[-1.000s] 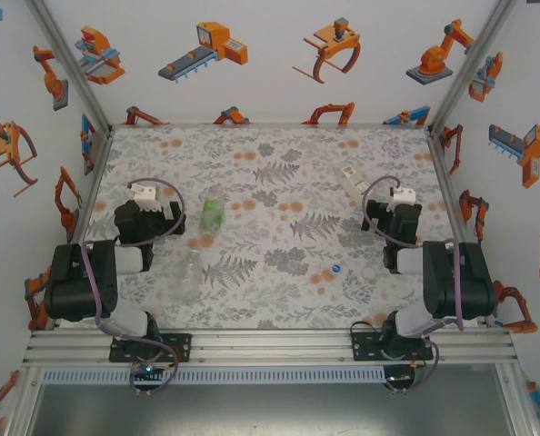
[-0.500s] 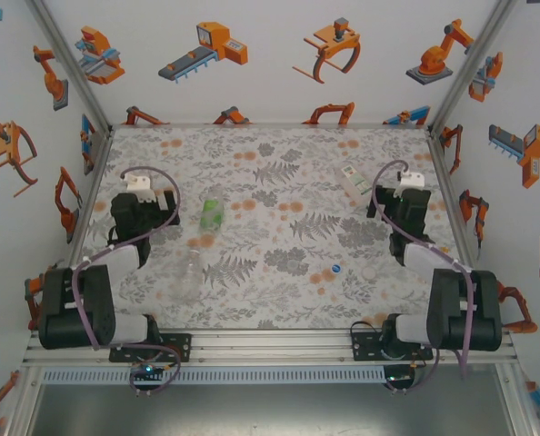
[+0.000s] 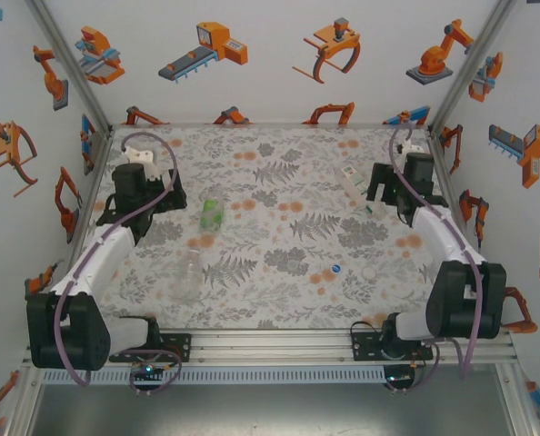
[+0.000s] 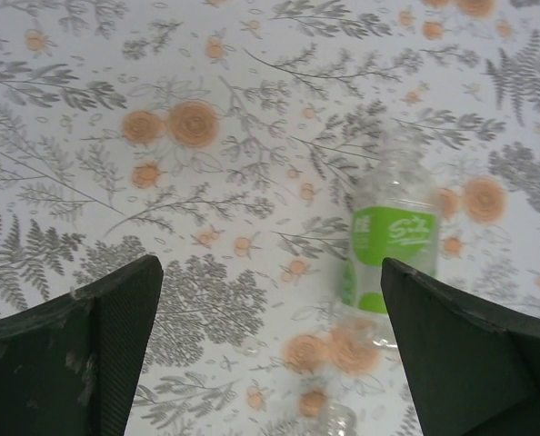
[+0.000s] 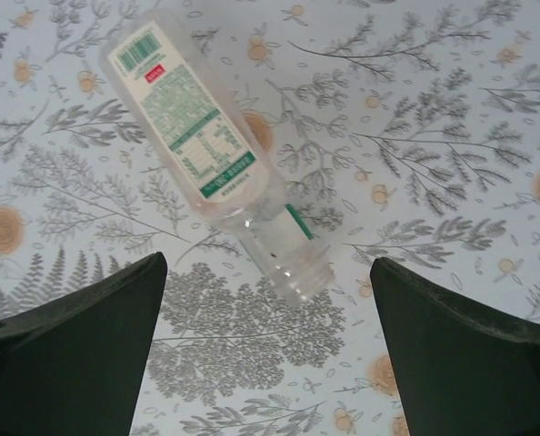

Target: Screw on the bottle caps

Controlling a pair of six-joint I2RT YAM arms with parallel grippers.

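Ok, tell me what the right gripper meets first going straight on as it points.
Probably the white-labelled bottle lying on the table; its neck lies beyond the right gripper's jaws. Depth unclear.

Up top, the left claw (image 3: 152,189) hangs over the far-left part of the floral-patterned surface (image 3: 279,300). Just to its right, apart from it, the small clear plastic bottle with the green label (image 3: 212,213) lies on its side. Nearer the bases than that claw, and to its right, is the plain clear plastic bottle (image 3: 190,272), faint against the print. Over to the right claw (image 3: 388,191), far right: the slim clear plastic bottle with the white label (image 3: 351,183) lies just to its left, close beside it. The tiny round blue plastic cap (image 3: 335,269) sits alone, nearer the bases than the right claw and to its left, well apart from all three bottles.
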